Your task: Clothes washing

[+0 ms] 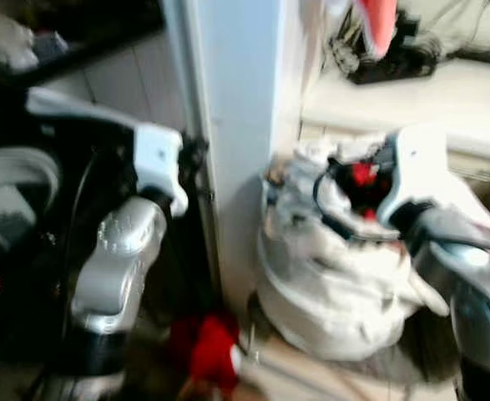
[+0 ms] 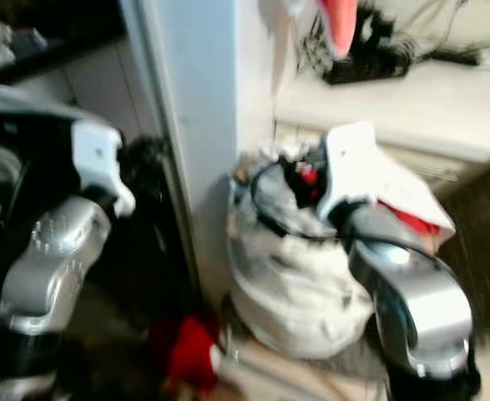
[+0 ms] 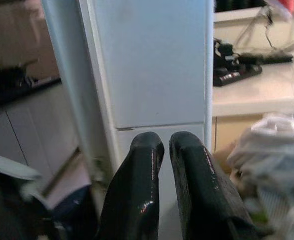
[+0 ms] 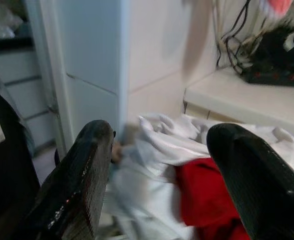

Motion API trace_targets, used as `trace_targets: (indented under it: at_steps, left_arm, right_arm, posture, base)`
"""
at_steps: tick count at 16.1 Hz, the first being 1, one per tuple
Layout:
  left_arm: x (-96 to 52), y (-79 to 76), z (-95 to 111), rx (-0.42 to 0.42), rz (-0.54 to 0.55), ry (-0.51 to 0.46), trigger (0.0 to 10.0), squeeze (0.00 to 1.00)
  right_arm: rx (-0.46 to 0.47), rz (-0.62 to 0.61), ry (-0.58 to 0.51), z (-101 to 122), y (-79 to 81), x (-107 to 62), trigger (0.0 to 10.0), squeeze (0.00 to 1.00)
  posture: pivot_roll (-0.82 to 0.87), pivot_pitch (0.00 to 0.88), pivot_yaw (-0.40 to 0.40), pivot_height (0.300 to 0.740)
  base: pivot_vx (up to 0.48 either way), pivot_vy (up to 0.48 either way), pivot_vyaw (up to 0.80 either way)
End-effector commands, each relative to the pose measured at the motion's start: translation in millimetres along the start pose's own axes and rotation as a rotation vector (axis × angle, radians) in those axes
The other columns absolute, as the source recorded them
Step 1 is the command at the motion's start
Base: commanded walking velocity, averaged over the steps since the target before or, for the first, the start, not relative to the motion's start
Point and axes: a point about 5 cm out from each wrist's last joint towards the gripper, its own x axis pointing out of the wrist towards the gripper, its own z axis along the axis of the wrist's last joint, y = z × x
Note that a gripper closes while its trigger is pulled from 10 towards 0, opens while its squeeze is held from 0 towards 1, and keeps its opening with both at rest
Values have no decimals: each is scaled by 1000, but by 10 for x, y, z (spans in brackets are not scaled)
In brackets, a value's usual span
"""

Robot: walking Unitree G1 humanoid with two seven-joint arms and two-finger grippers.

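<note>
Fingers (image 4: pixel 237 170) of the right gripper (image 4: pixel 159 175) spread wide over the white laundry pile (image 1: pixel 328 284) beside the desk (image 1: pixel 428 100) may snag only loose cloth, while left fingers (image 3: pixel 141 170) sit closed.

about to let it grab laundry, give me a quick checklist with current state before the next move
1. Right gripper open: ok, its fingers stand wide apart.
2. Right gripper aimed at the laundry pile: ok, white cloth and a red garment lie between and beyond the fingers.
3. Right gripper touching cloth: cannot tell.
4. Left gripper free: ok, shut on nothing, facing the white tiled wall.
5. Loose items: not ok, a red cloth lies on the floor beside the pile.
6. Picture sharpness: not ok, head views are blurred.
</note>
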Motion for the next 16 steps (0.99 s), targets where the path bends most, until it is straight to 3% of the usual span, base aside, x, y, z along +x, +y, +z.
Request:
trace_targets:
  at_steps: [1,3,5,12,14,16]
  left_arm:
    - [-14,8,35,45,5,-13,10000,0]
    - [-12,18,5,-19,21,-3,10000,0]
    - [23,-61,21,13,-17,15,10000,0]
    - [22,-155,-26,-85,-20,11,10000,0]
    - [-1,-163,-64,-31,-10,13,10000,0]
    - [-6,-181,-26,-28,10,-13,10000,0]
  right_arm:
    - [-6,6,-16,35,21,-20,10000,0]
    - [-4,0,-16,26,12,-25,10000,0]
    - [-8,-15,-5,-1,-20,-27,10000,0]
    - [-50,-129,40,-110,-195,-55,10000,0]
    - [-35,-130,9,-109,-218,-59,10000,0]
    - [-41,-48,-17,-76,-122,-48,10000,0]
  posture:
    - [-52,0,20,740]
    - [-53,0,24,740]
    - [-51,0,29,740]
    - [-54,0,35,740]
    - [-53,0,30,740]
    - [-46,0,20,740]
  base:
    - [0,-480,0]
    - [0,-480,0]
    - [0,0,0]
    - [0,0,0]
    - [0,0,0]
    - [0,-409,716]
